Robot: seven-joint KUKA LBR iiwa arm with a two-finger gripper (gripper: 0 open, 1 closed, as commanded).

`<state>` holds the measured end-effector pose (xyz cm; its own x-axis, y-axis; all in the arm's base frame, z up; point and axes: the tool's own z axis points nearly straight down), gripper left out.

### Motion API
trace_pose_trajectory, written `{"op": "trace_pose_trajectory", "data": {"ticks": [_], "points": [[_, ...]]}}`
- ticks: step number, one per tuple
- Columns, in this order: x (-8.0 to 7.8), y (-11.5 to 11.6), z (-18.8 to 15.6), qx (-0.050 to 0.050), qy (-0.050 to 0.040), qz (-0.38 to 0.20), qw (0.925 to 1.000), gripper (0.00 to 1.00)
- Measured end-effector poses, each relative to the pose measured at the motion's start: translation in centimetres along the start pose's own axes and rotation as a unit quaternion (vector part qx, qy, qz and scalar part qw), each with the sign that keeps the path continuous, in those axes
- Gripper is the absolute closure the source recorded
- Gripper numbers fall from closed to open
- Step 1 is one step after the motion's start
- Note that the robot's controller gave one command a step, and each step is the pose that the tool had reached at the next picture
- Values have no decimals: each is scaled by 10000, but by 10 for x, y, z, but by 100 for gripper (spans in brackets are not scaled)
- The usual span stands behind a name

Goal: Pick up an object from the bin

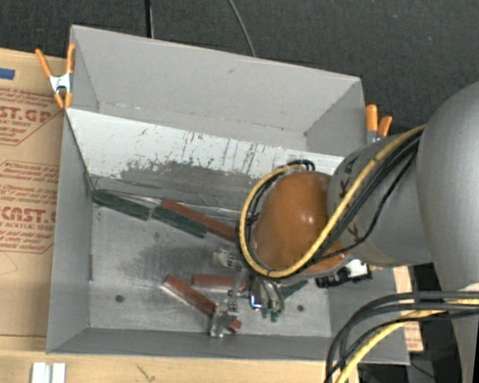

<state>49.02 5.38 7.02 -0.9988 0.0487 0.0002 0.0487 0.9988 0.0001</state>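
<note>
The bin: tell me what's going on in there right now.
A robot arm reaches into the grey bin from the right. Its gripper is down near the floor, by the bin's lower wall in the view, right at the end of a reddish-brown stick. Whether it has hold of that stick can't be made out. Farther back, two dark green sticks lie end to end, with another reddish-brown one beside them, away from the gripper.

The arm's orange cover (292, 222) is hiding the bin's (74, 245) right floor and half covering a small green thing (276, 311)
</note>
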Motion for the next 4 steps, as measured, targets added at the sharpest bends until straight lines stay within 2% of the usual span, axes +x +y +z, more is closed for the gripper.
{"op": "trace_pose_trajectory", "data": {"ticks": [1, 3, 4], "points": [[3, 3, -2, 7, 42, -305, 9995, 100], [4, 3, -3, 5, 37, -304, 9995, 100], [6, 3, -14, 7, 54, -302, 9995, 100]]}}
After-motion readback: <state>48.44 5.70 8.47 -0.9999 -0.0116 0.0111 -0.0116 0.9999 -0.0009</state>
